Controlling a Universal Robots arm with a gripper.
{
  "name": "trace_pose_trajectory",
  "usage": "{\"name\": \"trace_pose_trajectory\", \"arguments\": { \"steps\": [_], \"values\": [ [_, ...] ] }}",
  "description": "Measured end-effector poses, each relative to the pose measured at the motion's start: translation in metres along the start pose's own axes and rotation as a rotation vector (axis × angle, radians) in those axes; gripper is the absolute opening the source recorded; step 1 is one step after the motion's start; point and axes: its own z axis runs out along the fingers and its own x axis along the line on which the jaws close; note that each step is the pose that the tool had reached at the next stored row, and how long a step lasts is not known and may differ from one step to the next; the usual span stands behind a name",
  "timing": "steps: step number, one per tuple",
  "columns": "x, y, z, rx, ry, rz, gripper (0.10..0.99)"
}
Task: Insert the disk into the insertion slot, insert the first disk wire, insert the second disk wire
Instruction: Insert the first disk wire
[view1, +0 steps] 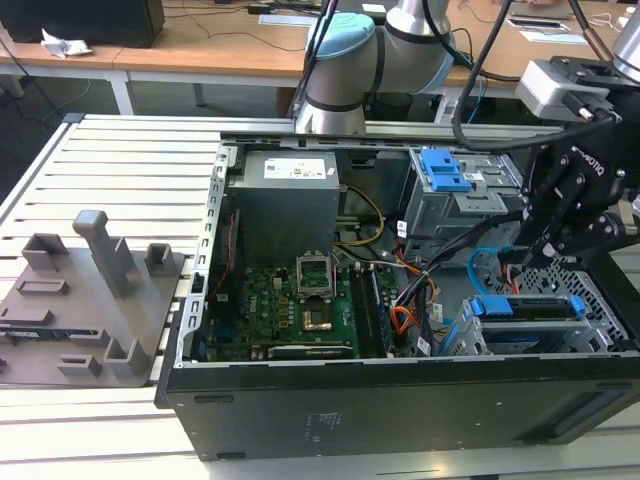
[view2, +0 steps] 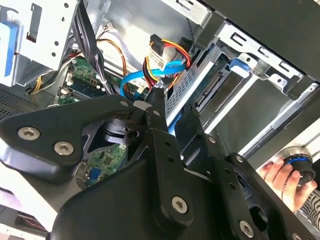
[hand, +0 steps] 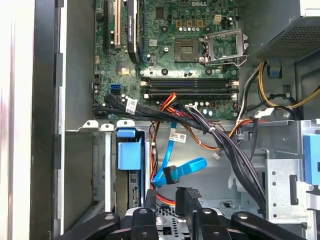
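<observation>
— Gripper condition?
— My gripper (view1: 533, 258), at the exterior view's right, has its fingers (hand: 150, 200) slightly apart, gripping nothing.
— Task items?
— One disk (view1: 525, 306) sits in the insertion slot (view1: 585, 285), just below the gripper. One second disk wire (hand: 187, 167) loops just beyond the fingertips, with one first disk wire (view2: 170, 50) beside it.

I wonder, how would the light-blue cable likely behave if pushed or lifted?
Probably floppy: the light-blue cable is thin, flat and curls in a loose loop. Likely light, so a push would swing it aside. It could snag on the orange-red wires beside it.
</observation>
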Motion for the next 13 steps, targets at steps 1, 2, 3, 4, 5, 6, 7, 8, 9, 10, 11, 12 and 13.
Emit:
{"name": "trace_pose_trajectory", "arguments": {
  "steps": [1,2,3,4,5,6,7,8,9,10,11,12,13],
  "values": [
    [0.0,-0.0001,0.0013,0.0,0.0,0.0,0.361],
    [0.0,-0.0002,0.0025,0.0,0.0,0.0,0.361],
    [-0.0001,-0.0003,0.0044,0.0,0.0001,0.0,0.361],
    [-0.0001,-0.0004,0.0055,0.0,0.0,0.0,0.361],
    [-0.0002,-0.0004,0.0063,0.0,0.0002,0.0,0.361],
    [-0.0011,-0.0004,0.0066,0.0,0.0,0.0,0.361],
    [-0.0022,-0.0003,0.0065,0.0,0.0,0.0,0.361],
    [-0.003,-0.0002,0.0051,0.001,0.0005,0.0,0.361],
    [-0.004,0.0002,0.0024,0.002,0.0007,0.0,0.361],
    [-0.0057,0.0004,0.0013,0.002,0.0017,0.0,0.361],
    [-0.0072,0.0006,0.0012,0.002,0.0021,0.0,0.361],
    [-0.0083,0.0006,0.0014,0.002,0.0022,0.0,0.361],
    [-0.0102,0.0005,0.0038,0.002,0.0021,0.0,0.361]
  ]
}}
